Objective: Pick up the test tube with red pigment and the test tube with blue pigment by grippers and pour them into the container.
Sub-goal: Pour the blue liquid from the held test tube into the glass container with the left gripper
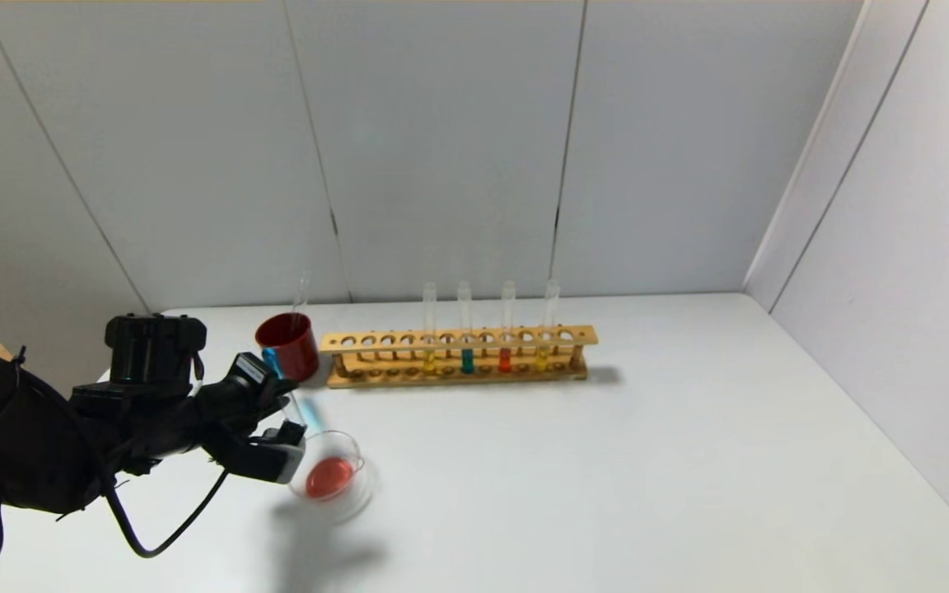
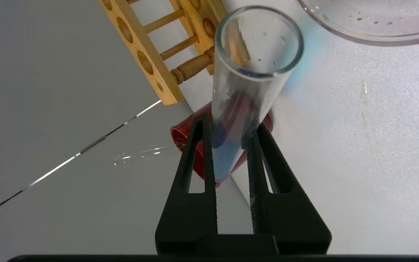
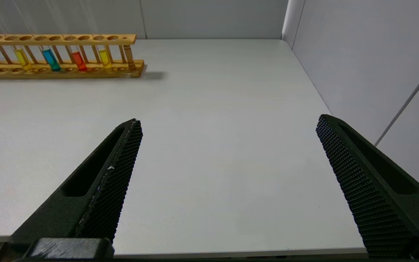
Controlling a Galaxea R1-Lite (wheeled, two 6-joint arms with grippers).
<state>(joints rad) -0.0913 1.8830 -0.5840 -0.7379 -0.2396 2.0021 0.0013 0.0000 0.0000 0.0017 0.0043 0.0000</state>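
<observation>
While the left gripper [image 2: 231, 145] pinches it, the test tube with blue pigment [image 2: 246, 94] tilts, clear glass, teal liquid pooled inside

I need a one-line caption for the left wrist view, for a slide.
Left gripper shut on the blue-pigment test tube, its open mouth near the glass container.

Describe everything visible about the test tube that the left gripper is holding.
The test tube with blue pigment is thin clear glass with an open round mouth and droplets on its inner wall. Blue liquid sits at its closed end, clamped in the shut left gripper. It is tilted, its mouth still angled a little up, toward the rim of the container, which holds red liquid. In the wrist view the mouth has not reached the rim, and no stream shows.
</observation>
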